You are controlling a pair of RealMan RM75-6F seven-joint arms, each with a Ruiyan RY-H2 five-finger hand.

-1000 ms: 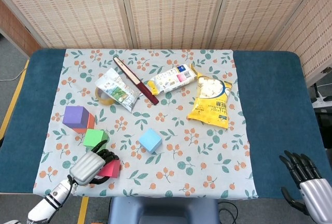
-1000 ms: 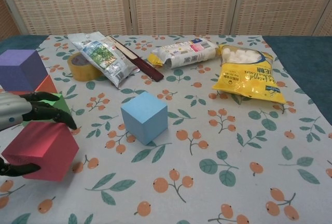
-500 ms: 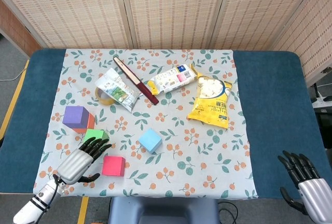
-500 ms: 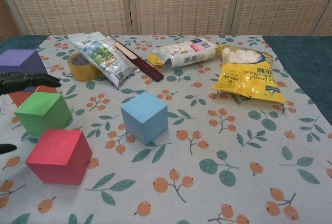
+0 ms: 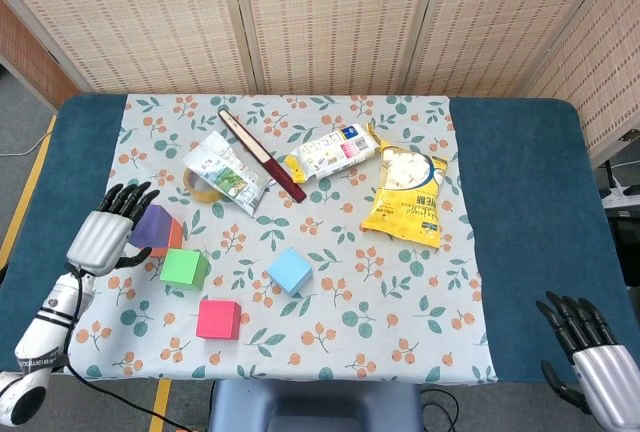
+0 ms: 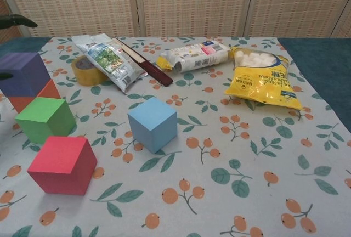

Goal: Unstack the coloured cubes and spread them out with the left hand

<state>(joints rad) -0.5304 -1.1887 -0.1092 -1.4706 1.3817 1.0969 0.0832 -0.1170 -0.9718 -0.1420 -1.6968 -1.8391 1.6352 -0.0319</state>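
Your left hand [image 5: 103, 233] hovers with its fingers spread and nothing in them, over the left side of the purple cube [image 5: 155, 228].

That purple cube sits on top of an orange cube [image 6: 43, 94], the only stack on the floral cloth [image 5: 340, 282]. The green cube [image 5: 184, 268] lies just in front of that pair, the pink cube [image 5: 218, 319] nearer the front edge and the blue cube [image 5: 290, 271] off to their right, each apart from the others. Your right hand [image 5: 590, 357] sits over the near right corner of the blue worktop [image 5: 530, 212], fingers apart and holding nothing. Behind the cubes lie a roll of tape [image 6: 88, 71], a foil snack packet [image 5: 226, 172], a dark red flat case [image 5: 262, 154], a white wrapped packet [image 5: 328, 152] and a yellow marshmallow bag [image 5: 406, 197].
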